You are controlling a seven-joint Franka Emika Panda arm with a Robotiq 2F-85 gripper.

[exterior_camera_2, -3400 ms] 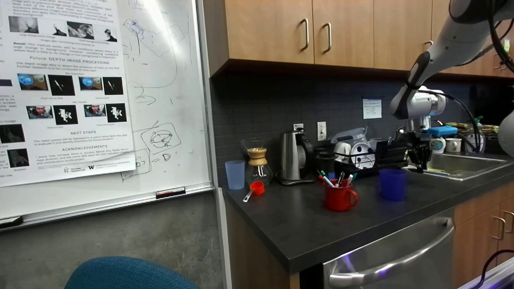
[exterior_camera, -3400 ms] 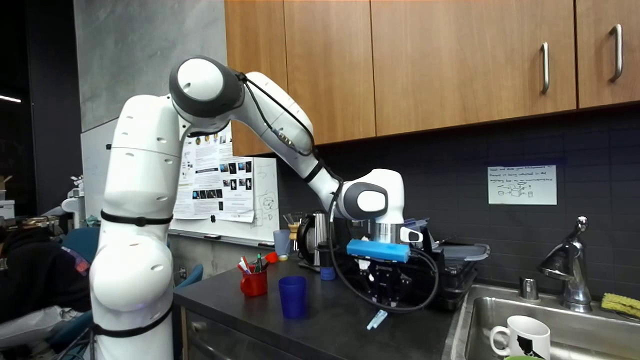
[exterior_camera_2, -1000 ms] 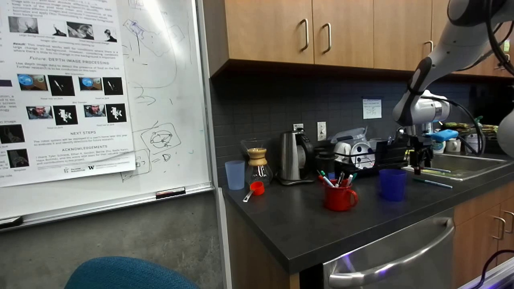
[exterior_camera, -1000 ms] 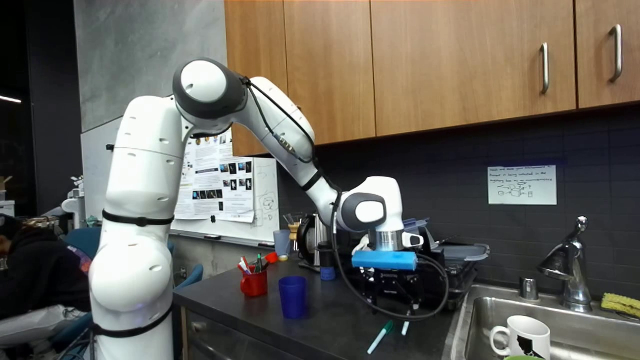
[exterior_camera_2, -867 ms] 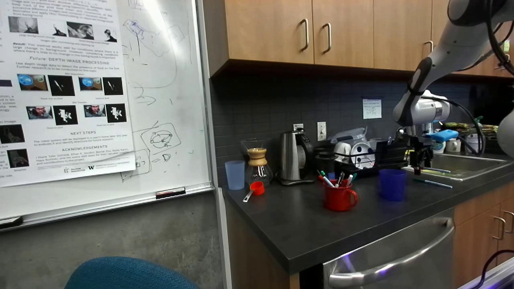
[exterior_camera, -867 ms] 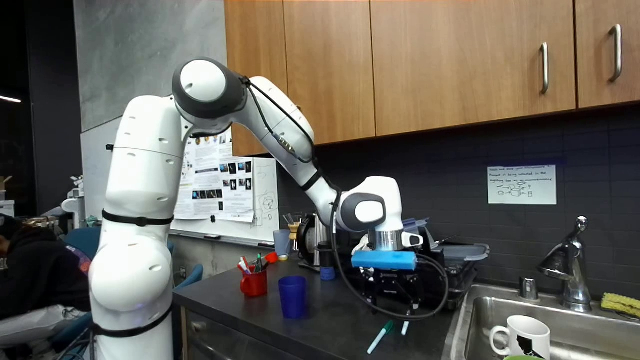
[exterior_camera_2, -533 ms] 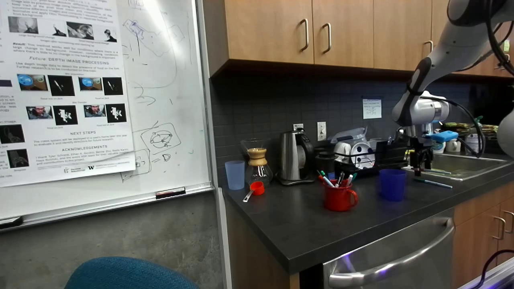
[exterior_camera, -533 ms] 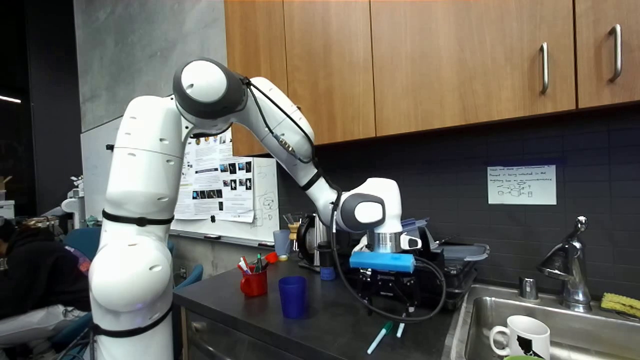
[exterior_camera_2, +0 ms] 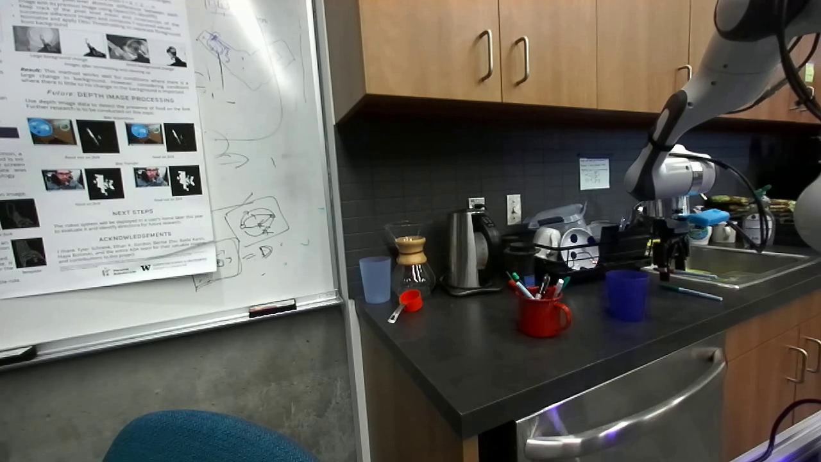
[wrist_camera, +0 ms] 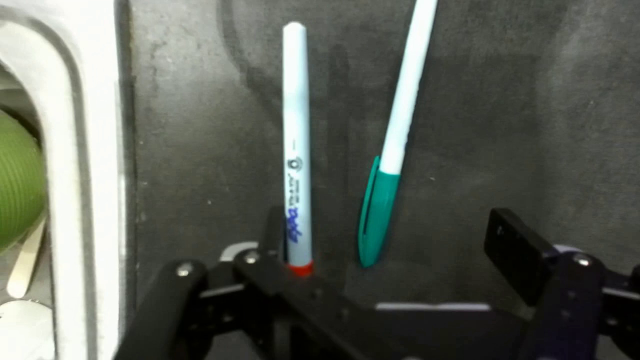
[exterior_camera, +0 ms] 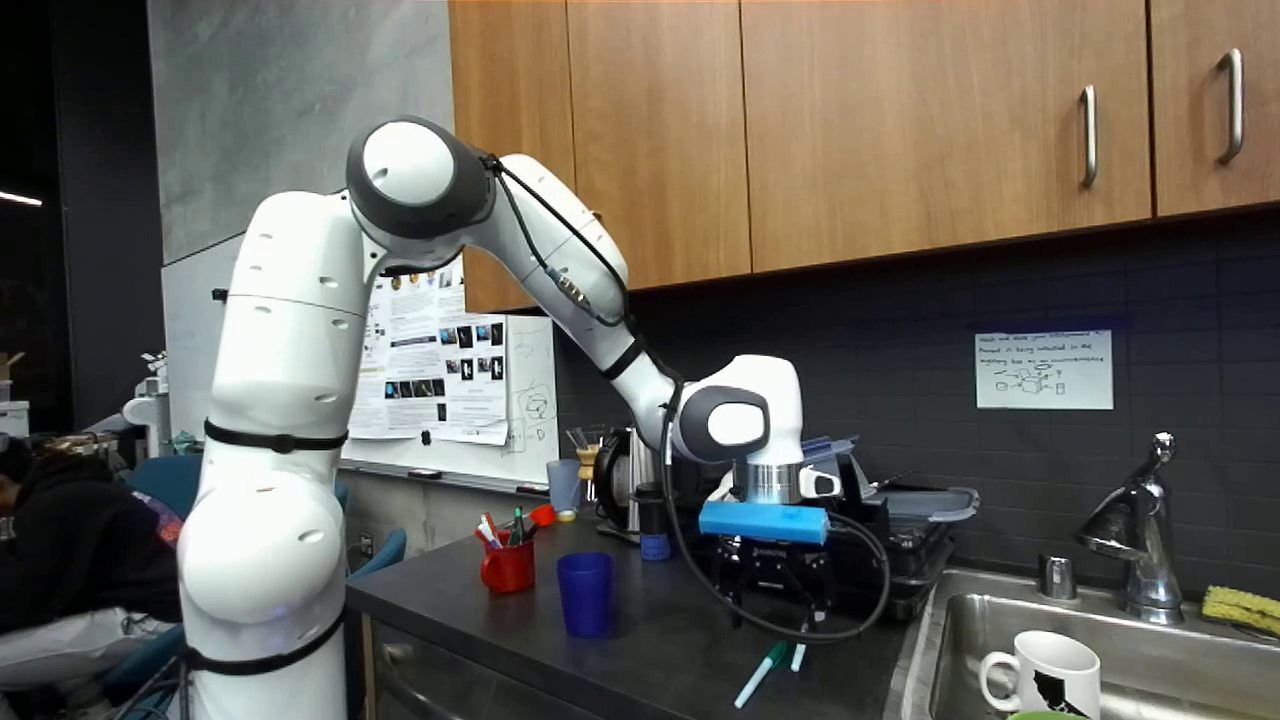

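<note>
Red mug (exterior_camera: 507, 563): Stands at left on the worktop (exterior_camera: 670, 625) in an exterior view, pens (exterior_camera: 489, 531) slanting up past its rim
Blue cup (exterior_camera: 585, 594): Upright near the red mug, apart from it
Green-capped pen (wrist_camera: 397, 137): Lies loose on the worktop, its capped end reaching between the spread fingers (wrist_camera: 517, 255) in the wrist view
Hand (wrist_camera: 386, 230): Poised low over the worktop with its jaws wide apart, clamped on nothing
White marker (wrist_camera: 297, 145): Rests on the worktop just beside one finger, its red-banded end partly hidden; whether they touch cannot be told
Sink (exterior_camera: 995, 582): A steel basin at right, a white mug (exterior_camera: 1035, 655) inside
Pens so far: By the look of it, the reach to the two loose pieces is well along, a grip on either is not yet made, and both lie well apart from the red mug
Since a second ago: In an exterior view the white marker lies closer to the green-capped pen, and the hand has edged the same way; the green-capped pen, red mug and blue cup sit where they did
</note>
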